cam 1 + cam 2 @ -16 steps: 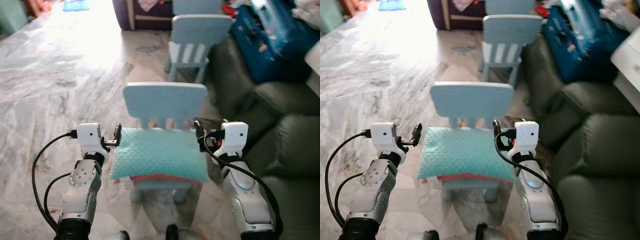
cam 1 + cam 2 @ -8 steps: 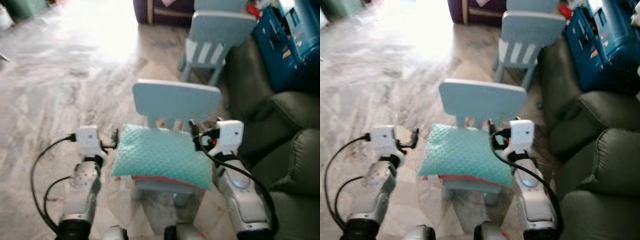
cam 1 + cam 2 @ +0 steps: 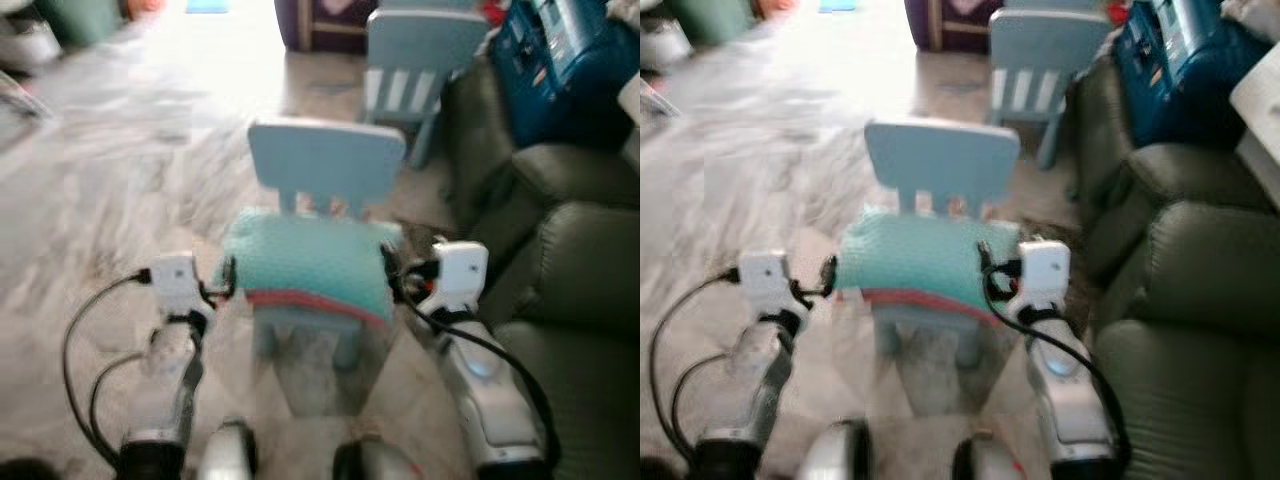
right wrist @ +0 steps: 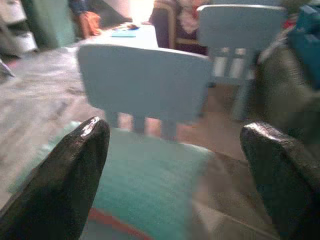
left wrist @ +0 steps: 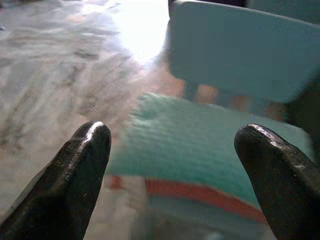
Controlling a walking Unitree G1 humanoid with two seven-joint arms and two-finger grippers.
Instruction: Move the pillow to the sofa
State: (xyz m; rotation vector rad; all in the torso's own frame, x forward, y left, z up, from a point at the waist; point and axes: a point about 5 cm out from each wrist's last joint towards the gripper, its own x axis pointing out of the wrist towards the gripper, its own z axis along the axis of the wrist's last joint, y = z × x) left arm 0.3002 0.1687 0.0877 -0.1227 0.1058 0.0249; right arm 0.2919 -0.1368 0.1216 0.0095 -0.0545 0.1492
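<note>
No writing can be read anywhere; the head views are blurred.

The floor [image 3: 110, 190] is pale veined marble, with strong glare far ahead of the hands. A teal pillow [image 3: 312, 262] with a red-orange edge lies on the seat of a small light-blue chair [image 3: 325, 160], just ahead of and between both hands. The left hand [image 3: 228, 276] is held at the pillow's left edge, the right hand [image 3: 390, 268] at its right edge; whether either touches the pillow cannot be told. In the wrist views each hand's two black fingers [image 5: 75, 172] stand wide apart with nothing between them, the pillow and the chair back lying beyond the fingertips [image 4: 65, 175].

A dark green sofa [image 3: 1195, 300] fills the space just right of the right hand, its cushions bare near the arm. A second blue chair [image 3: 420, 50] stands farther ahead, beside a blue bin [image 3: 560, 60] at the sofa's far end. Left of the left hand the floor lies open.
</note>
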